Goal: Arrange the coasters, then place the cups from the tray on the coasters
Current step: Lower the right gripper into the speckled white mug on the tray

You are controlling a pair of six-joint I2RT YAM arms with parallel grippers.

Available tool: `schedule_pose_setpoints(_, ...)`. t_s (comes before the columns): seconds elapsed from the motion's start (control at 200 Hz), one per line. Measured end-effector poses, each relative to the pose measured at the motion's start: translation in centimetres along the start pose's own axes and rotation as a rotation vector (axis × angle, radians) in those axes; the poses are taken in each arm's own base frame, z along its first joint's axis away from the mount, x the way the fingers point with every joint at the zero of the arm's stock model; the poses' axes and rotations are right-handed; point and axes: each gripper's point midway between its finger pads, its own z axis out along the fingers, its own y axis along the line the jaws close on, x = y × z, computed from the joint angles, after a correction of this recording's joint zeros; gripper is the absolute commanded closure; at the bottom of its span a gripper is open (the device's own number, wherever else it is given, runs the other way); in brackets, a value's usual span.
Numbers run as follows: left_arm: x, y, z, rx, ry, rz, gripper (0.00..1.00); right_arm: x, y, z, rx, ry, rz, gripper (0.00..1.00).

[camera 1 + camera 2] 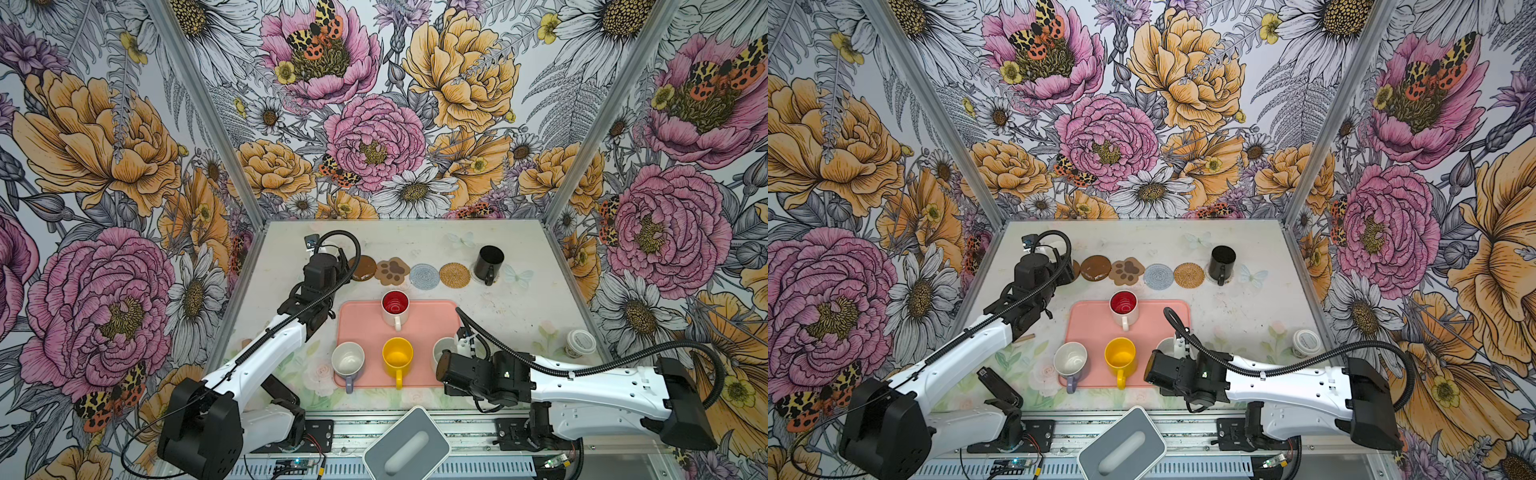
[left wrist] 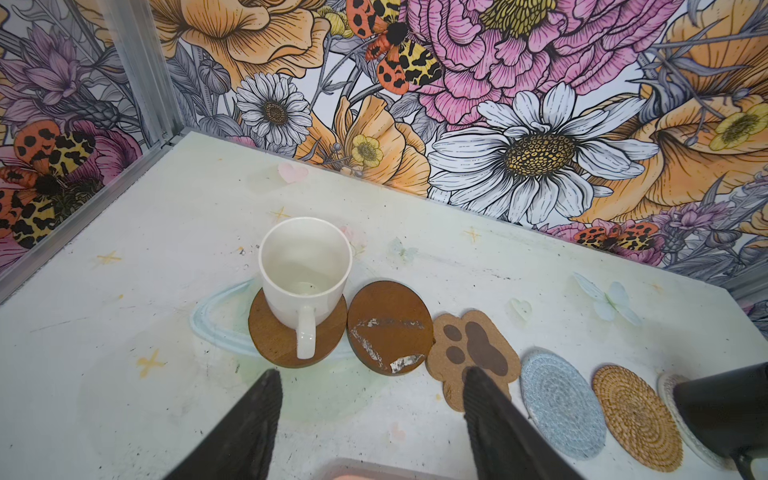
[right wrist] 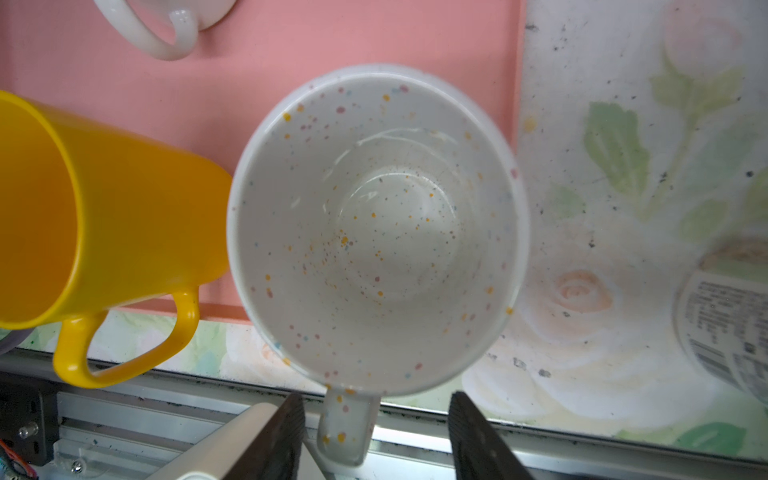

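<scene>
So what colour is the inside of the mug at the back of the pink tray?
The mug is red inside, white outside; clearest in a top view.

Four cups on the tray; behind it the coasters in a row

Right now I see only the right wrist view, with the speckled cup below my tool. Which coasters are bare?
Observer: Four in the middle of the row: a brown disc, the paw-print, the grey-blue round and the tan round.
Operator: And the two ends?
Observer: The plain white cup stands on the other brown disc at the left arm's end; the black cup stands on the pale round at the far end.
Operator: Where is the left tool?
Observer: The left tool hangs open and empty near the plain white cup.
</scene>
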Motion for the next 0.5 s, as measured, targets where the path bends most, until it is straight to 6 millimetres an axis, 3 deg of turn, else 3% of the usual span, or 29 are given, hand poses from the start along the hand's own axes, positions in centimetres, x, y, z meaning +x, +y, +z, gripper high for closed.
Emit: schedule_pose_setpoints(0.5,0.0,-0.5,0.0,0.027,0.001,-0.007,0.29,0.6,0.2,1.9,0.05,0.032,-0.021,0.53)
